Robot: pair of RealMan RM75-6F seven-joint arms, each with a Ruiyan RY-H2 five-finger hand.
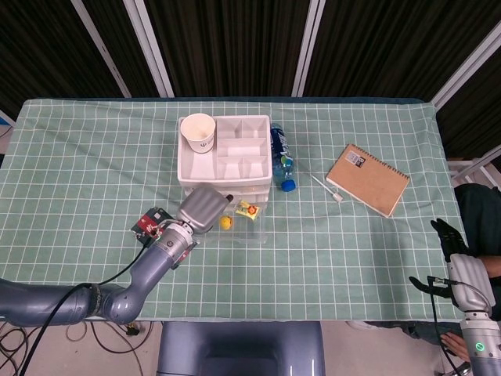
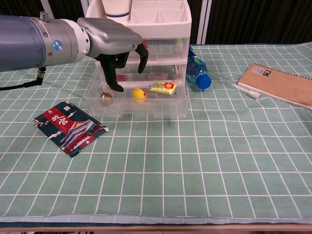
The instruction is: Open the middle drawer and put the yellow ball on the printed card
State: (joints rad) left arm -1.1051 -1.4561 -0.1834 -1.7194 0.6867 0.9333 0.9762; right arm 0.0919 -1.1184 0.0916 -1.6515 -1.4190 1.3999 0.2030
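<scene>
The white drawer unit [image 1: 225, 157] [image 2: 146, 19] has its clear middle drawer [image 2: 136, 100] [image 1: 243, 227] pulled out toward me. Inside lie a yellow ball [image 2: 139, 94] [image 1: 225, 222], a small bronze bell [image 2: 105, 98] and a yellow snack packet [image 2: 164, 87]. My left hand [image 2: 119, 46] [image 1: 202, 207] hovers over the drawer's left half, fingers spread and pointing down, holding nothing, just left of and above the ball. The printed card [image 2: 70, 127] [image 1: 149, 225] lies on the cloth left of the drawer. My right hand [image 1: 458, 270] hangs off the table's right front edge, fingers apart and empty.
A paper cup [image 1: 198, 131] stands on the drawer unit's top. A blue-capped bottle [image 2: 197, 73] [image 1: 282, 160] lies to its right. Further right are a white pen [image 1: 326, 188] and a brown notebook [image 1: 368, 178] [image 2: 280, 84].
</scene>
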